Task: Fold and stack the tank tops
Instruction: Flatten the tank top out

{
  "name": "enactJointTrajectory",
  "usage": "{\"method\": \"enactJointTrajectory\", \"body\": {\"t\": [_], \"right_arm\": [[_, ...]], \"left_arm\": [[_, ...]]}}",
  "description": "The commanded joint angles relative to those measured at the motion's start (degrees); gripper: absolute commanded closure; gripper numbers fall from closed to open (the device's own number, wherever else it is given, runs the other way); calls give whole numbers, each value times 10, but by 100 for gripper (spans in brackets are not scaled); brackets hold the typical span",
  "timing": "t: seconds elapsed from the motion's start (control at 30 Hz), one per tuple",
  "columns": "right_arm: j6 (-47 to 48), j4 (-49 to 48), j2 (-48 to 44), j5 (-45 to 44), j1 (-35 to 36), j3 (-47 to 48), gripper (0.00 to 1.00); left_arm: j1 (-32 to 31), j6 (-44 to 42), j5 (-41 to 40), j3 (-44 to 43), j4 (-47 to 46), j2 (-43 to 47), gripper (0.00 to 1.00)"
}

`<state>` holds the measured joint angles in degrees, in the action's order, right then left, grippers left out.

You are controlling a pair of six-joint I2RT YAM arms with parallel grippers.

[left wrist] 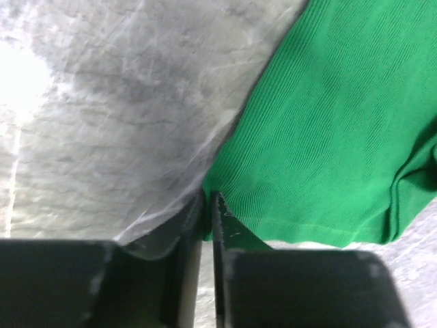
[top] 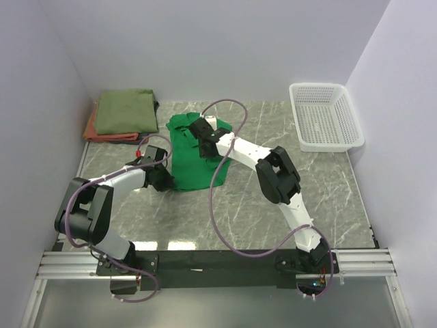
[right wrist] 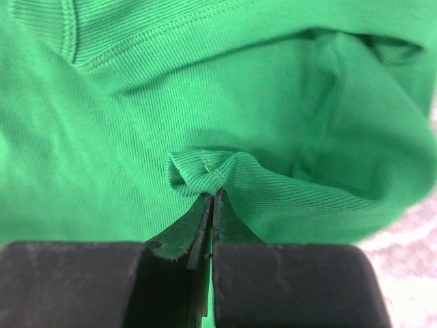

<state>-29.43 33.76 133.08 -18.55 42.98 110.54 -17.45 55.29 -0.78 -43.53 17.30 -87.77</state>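
Observation:
A bright green tank top (top: 194, 160) lies spread on the marble table in the middle. My left gripper (top: 166, 182) sits at its near left corner. In the left wrist view the jaws (left wrist: 208, 199) are closing on that corner of the green cloth (left wrist: 328, 123). My right gripper (top: 202, 137) rests on the far part of the same top. In the right wrist view it (right wrist: 213, 197) is shut on a pinched-up fold of stitched hem (right wrist: 212, 167). At the back left, a folded olive green tank top (top: 125, 111) lies on a rust-red one (top: 92, 130).
A white mesh basket (top: 324, 116) stands at the back right. Pale walls close in the table on the left, back and right. The right arm's cable (top: 215, 198) loops over the table near the green top's right side.

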Motion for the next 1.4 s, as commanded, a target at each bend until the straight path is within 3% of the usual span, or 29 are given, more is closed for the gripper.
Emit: {"method": "enactJointTrajectory", "body": {"t": [0.0,0.13,0.2,0.47,0.53,0.6,0.67,0.77,0.93,1.13,1.37], "right_arm": [[-17,-19,-79,-25,-4,-18,100],[-31,-45,-166,-26,-25,-105,100],[-40,-58,-201,-30,-33,-149,100],[-139,-133,-461,-2,-81,-546,100],[-164,-145,-515,10,-82,-631,92],[-180,-146,-554,21,-81,-683,69],[-194,-150,-577,32,-82,-705,48],[-204,-160,-611,28,-82,-724,42],[-207,-175,-600,37,-82,-716,44],[-155,-171,-571,21,-70,-670,59],[-78,-165,-507,23,-50,-620,60]], "left_arm": [[-5,-19,3,-1,11,-35,86],[0,-33,-6,-22,23,-27,100],[12,-44,-12,-34,34,-17,99],[87,-94,3,-33,76,45,99],[91,-94,13,-29,79,58,99],[91,-91,24,-17,77,64,99],[91,-90,44,-10,75,65,99],[91,-91,49,-1,73,70,99],[91,-91,53,4,72,75,99],[91,-93,53,4,70,73,99],[91,-96,56,2,65,66,100]]}}
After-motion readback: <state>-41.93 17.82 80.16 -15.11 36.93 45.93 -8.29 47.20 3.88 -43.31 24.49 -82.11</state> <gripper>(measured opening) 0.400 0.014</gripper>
